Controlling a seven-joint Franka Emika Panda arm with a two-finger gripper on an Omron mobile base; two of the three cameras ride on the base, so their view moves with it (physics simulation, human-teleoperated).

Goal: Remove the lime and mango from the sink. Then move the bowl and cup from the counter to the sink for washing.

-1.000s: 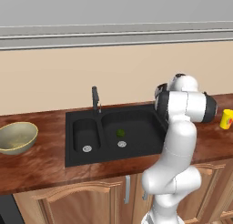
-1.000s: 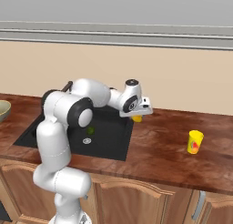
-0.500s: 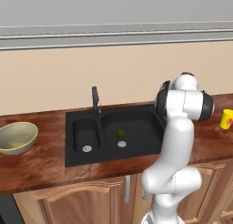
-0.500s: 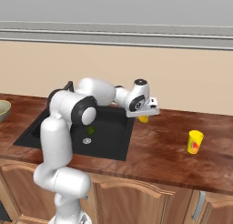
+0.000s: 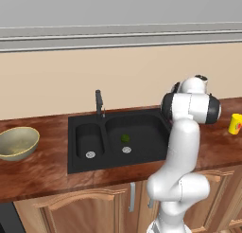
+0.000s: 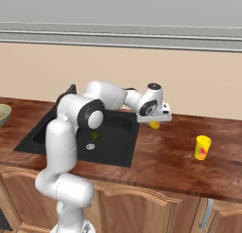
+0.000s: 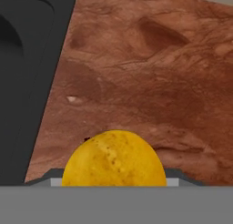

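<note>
Yellow-orange and faintly speckled, the mango (image 7: 113, 158) sits between the fingers of the gripper (image 6: 154, 122), which close on its two sides and hold it in the air above the counter (image 6: 165, 154), just past the right edge of the sink (image 6: 118, 157). In the hand view the fruit bulges up from the bottom, with red-brown wood grain spread beyond it and the black sink rim running down the left side. In the right base view the mango peeks out as a small yellow lump under the gripper's pale body, close to the countertop but, as far as can be told, not yet resting on it. It looks like a smooth, rounded, fairly firm fruit of modest weight; the curved skin could let it slip or roll, so a hold across its widest middle seems the safest, and once released it may roll on the glossy surface. Further out, the lime (image 5: 125, 138) lies in the larger basin near the round drain. The cup (image 6: 203, 147) stands on the counter to the right, well apart from the gripper. The bowl (image 5: 17, 143) rests on the counter at the far left, beyond the small basin.
</note>
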